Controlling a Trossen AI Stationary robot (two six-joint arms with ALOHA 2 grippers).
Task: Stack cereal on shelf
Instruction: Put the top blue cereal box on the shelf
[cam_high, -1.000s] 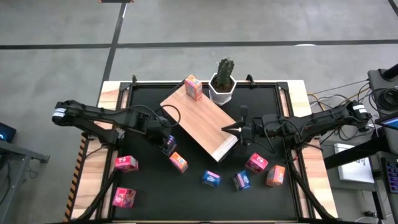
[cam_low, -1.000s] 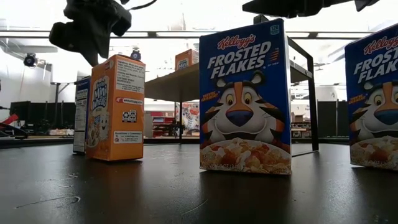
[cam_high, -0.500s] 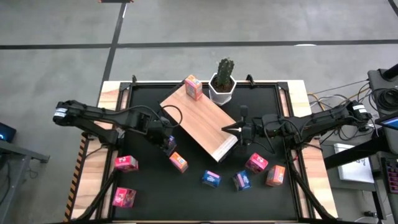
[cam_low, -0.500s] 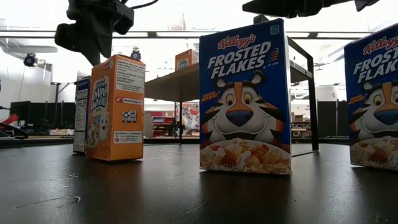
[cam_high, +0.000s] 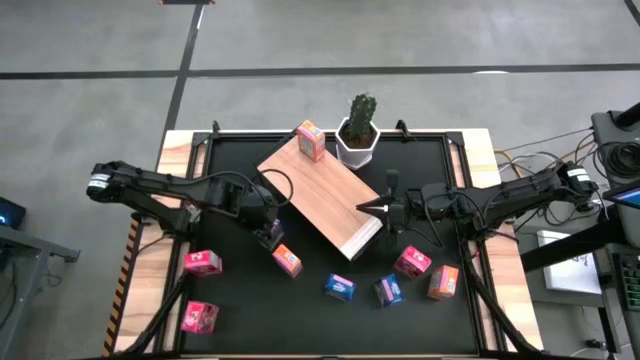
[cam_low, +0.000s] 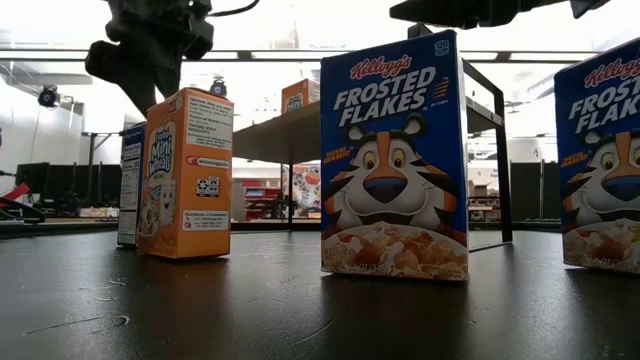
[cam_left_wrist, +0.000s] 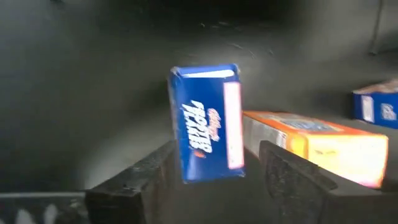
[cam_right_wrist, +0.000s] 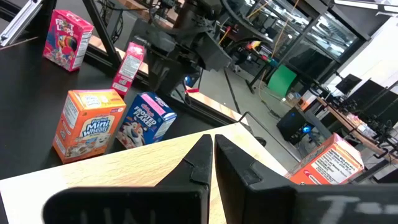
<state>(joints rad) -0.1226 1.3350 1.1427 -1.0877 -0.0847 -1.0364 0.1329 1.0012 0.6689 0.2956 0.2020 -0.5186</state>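
My left gripper (cam_high: 268, 229) points down over a small blue cereal box (cam_left_wrist: 205, 121), which stands upright on its base on the black table beside an orange box (cam_left_wrist: 317, 143). The fingers are open, one on either side of the box's top, and I see no touch. The shelf (cam_high: 320, 195), a light-wood board, stands slanted mid-table with a pink-and-orange cereal box (cam_high: 311, 140) upright on its far end. My right gripper (cam_high: 362, 208) is shut and level, its tips just above the shelf's right edge (cam_right_wrist: 124, 168).
More cereal boxes stand loose along the near side of the table: pink ones (cam_high: 203, 262) (cam_high: 198, 317) (cam_high: 412, 262), orange ones (cam_high: 287, 260) (cam_high: 442, 281) and blue ones (cam_high: 339, 287) (cam_high: 388, 290). A white potted cactus (cam_high: 358, 130) stands at the far edge by the shelf.
My left gripper has tipped a little while staying above the blue box. The box stands where it did.
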